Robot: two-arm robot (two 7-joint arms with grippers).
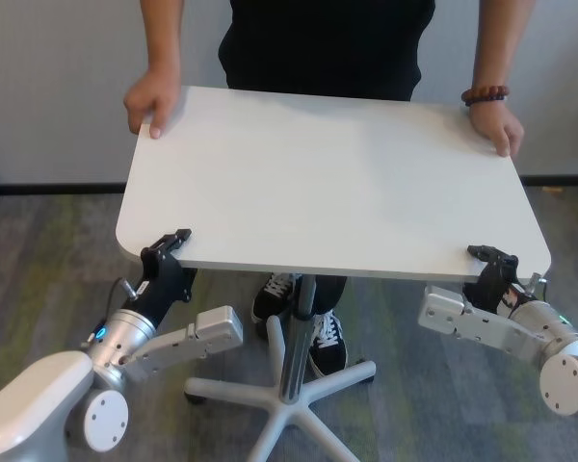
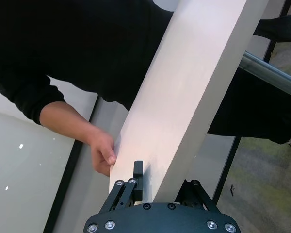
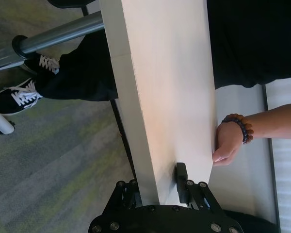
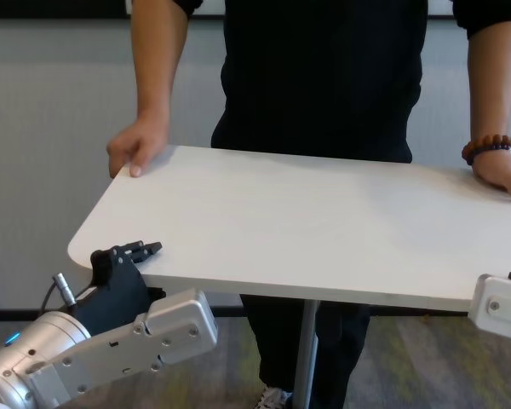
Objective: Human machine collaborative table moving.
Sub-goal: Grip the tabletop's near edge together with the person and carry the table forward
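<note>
Currently table sits btwn robot and human, whose 2 hands grip far corners. Left gripper and right gripper each pinch near edge, 1 finger above, 1 below. Under top: pole, wheeled base, sneakers beside pole on carpet.

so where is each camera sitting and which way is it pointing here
Head: high, looking down on the table; both arms show, left gripper and right gripper clamped on the near edge.
Chest: lower, facing forward at the near edge and the person; the left forearm shows.
Left wrist: at the gripper, looking along the tabletop toward the person's hand.
Right wrist: same, toward the hand with the bracelet.
Shared: head and chest both see both hands on the far edge.
</note>
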